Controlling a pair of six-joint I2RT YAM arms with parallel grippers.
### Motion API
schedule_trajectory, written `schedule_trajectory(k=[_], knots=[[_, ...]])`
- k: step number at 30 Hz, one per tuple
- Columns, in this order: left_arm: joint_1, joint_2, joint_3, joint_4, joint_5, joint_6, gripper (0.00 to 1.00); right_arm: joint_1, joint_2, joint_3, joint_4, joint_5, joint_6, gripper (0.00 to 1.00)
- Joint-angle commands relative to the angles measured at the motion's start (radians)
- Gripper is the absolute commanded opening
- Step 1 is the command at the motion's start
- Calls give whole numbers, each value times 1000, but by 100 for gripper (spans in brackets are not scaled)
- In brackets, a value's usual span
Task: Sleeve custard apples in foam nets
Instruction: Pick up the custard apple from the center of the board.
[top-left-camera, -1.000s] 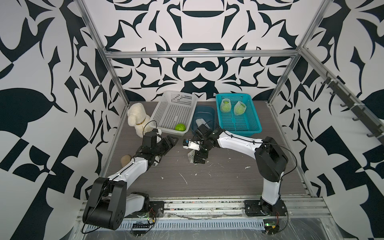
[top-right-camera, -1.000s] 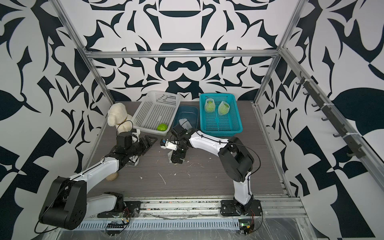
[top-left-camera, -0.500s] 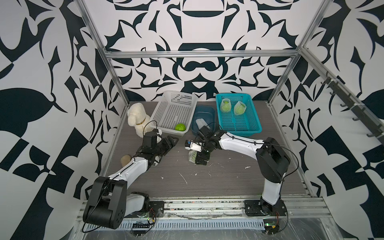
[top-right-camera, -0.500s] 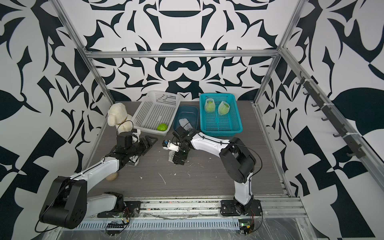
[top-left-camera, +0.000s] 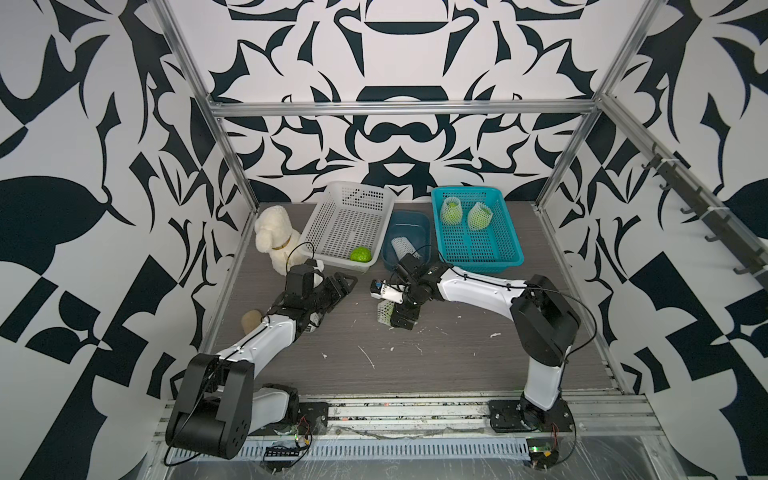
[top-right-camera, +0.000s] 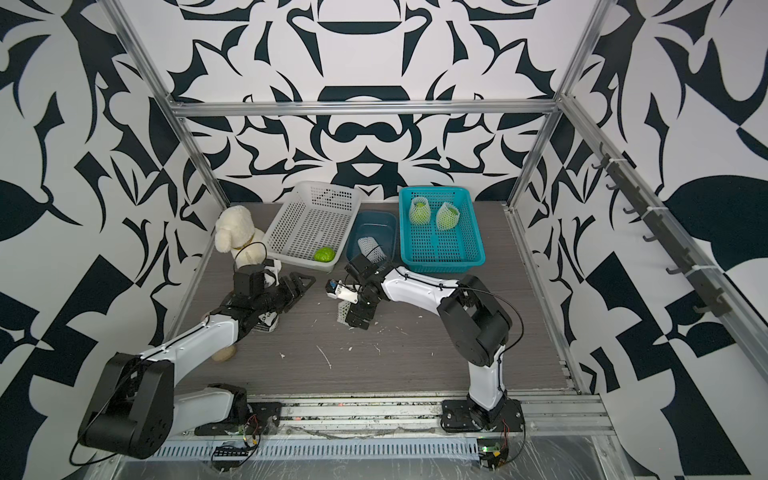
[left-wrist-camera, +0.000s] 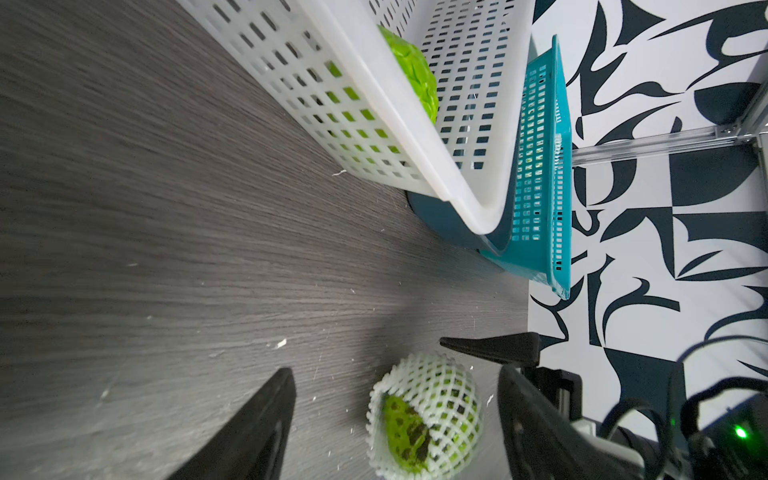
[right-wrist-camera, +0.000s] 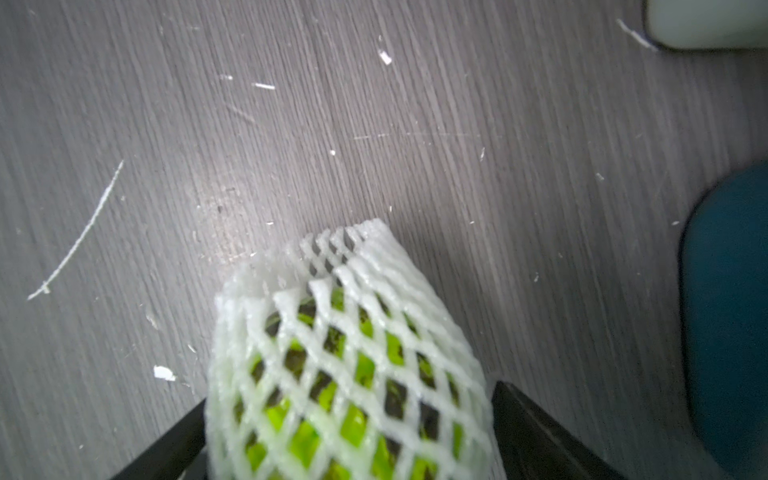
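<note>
The right end effector (right-wrist-camera: 351, 395) is spread wide, with one finger on each side of a custard apple (left-wrist-camera: 401, 428) that lies on the table (top-left-camera: 415, 365) inside a foam net (right-wrist-camera: 316, 266). The fingers are just beside the net; I cannot tell if they squeeze it. The left end effector (top-left-camera: 343, 284) is spread too and holds nothing. A bare custard apple (top-left-camera: 360, 254) sits in the white basket (top-left-camera: 320, 220). Two netted fruits (top-left-camera: 451, 212) (top-left-camera: 479, 216) stand in the teal basket (top-left-camera: 478, 253). A spare net (top-left-camera: 403, 245) lies in the blue tub (top-left-camera: 409, 220).
</note>
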Motion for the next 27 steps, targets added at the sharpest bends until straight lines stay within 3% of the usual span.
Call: schedule_trajectory(k=[1, 8, 17, 27], knots=[[4, -18, -7, -10, 6, 3, 79, -3, 1, -4, 26, 18, 20, 99], [4, -19, -2, -10, 7, 0, 79, -3, 29, 21, 15, 1, 31, 97], [4, -43, 8, -19, -1, -1, 79, -47, -36, -5, 48, -103, 134, 74], [5, -39, 49, -12, -17, 4, 79, -104, -205, -97, 84, -108, 317, 72]])
